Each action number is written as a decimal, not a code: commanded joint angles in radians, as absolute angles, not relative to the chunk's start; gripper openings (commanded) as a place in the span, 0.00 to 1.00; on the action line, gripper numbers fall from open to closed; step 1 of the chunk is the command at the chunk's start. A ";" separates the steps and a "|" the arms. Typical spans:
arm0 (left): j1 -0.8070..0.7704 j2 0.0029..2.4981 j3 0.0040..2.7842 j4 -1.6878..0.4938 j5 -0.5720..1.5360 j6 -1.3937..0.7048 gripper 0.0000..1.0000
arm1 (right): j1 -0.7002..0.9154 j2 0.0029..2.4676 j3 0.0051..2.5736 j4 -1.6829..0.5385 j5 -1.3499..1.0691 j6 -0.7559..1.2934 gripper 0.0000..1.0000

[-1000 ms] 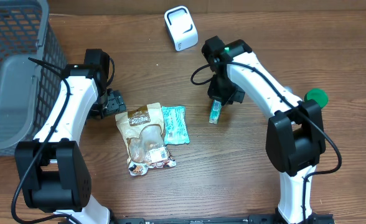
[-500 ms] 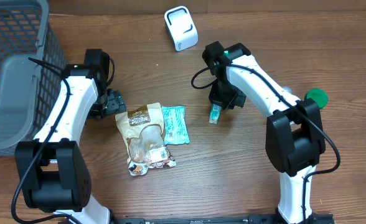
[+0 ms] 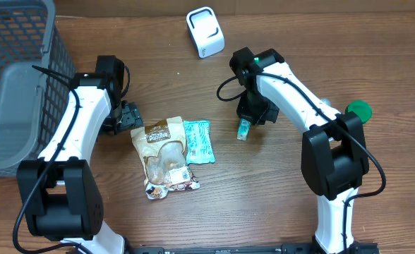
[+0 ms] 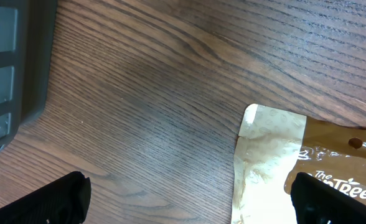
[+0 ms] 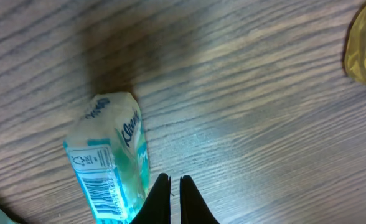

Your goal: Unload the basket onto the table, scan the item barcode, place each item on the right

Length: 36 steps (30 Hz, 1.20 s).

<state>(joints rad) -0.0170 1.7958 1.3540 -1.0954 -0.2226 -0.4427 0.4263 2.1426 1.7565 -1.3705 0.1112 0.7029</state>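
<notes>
R fingers (image 5: pixel 163 196) shut, empty, beside Kleenex pack (image 5: pixel 108 165); L fingers (image 3: pixel 128 117) wide apart, empty.
Edge grip would prob leave my barcode (image 5: pixel 102 186) side uncovered for the scanner (image 3: pixel 205 32).

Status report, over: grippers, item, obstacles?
Left gripper open, empty. Right gripper shut, empty, beside small teal Kleenex tissue pack, barcode showing. Nothing between it and white box-shaped scanner.

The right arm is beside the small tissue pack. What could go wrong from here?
The right gripper, jaws shut, seems to pinch only one edge of the tissue pack, so the pack may swing or slip out. Its barcode faces the wrist camera; unless it is turned, the white scanner may not read it.
</notes>
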 commanded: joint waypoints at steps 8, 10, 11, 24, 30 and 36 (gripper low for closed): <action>-0.014 1.806 1.354 -1.094 -0.243 -0.450 0.99 | 0.437 2.135 1.721 -1.363 0.084 0.705 0.04; -0.014 1.806 1.354 -1.094 -0.243 -0.450 1.00 | 0.437 2.136 1.712 -1.362 0.084 0.706 0.04; -0.014 1.806 1.354 -1.094 -0.243 -0.450 1.00 | 0.437 2.136 1.709 -1.359 0.084 0.705 0.04; -0.014 1.806 1.354 -1.094 -0.243 -0.450 0.99 | 0.437 2.136 1.705 -1.279 -0.097 0.583 0.04; -0.014 1.806 1.354 -1.094 -0.243 -0.450 1.00 | 0.437 2.136 1.705 -1.232 -0.165 0.522 0.04; -0.014 1.806 1.354 -1.094 -0.243 -0.450 1.00 | 0.437 2.136 1.705 -1.192 -0.142 0.524 0.46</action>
